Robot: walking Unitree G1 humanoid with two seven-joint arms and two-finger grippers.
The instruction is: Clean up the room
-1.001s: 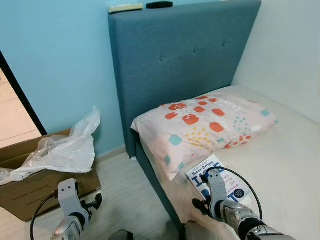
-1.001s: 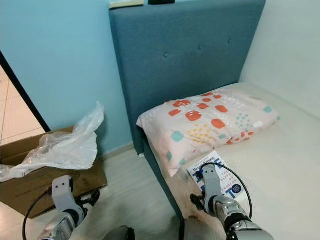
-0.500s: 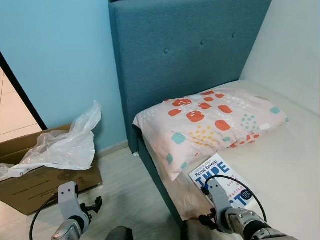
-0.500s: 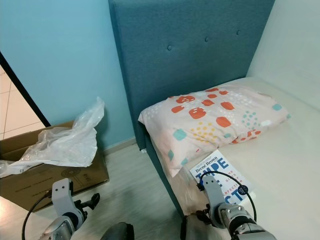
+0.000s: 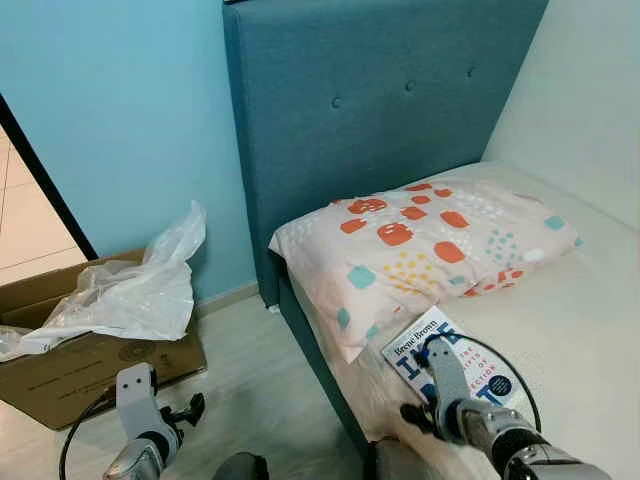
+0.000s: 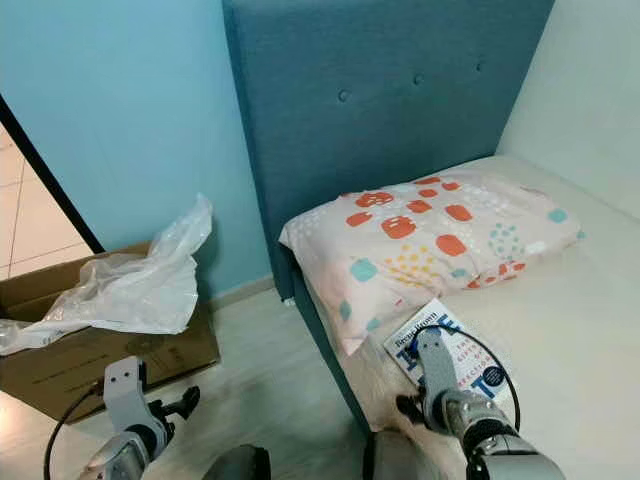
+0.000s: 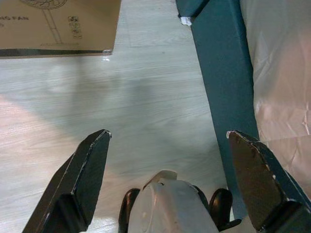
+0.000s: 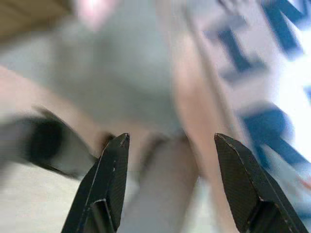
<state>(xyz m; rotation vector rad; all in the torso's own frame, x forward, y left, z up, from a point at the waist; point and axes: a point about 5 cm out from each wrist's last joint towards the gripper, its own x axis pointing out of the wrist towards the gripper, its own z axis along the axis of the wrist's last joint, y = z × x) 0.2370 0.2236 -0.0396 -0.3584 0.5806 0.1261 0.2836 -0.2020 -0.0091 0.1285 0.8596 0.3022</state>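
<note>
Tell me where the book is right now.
The book lies flat on the bed near its left edge, just in front of the patterned pillow, with the right gripper over it.

A white book (image 5: 455,358) with big blue title letters lies flat on the bed (image 5: 570,330), face up, just beside the near edge of the patterned pillow (image 5: 425,245) and near the mattress's left side. Its lower part is hidden behind the robot's right arm. On the floor by the wall, a crumpled clear plastic bag (image 5: 130,290) rests on an open cardboard box (image 5: 70,365).
</note>
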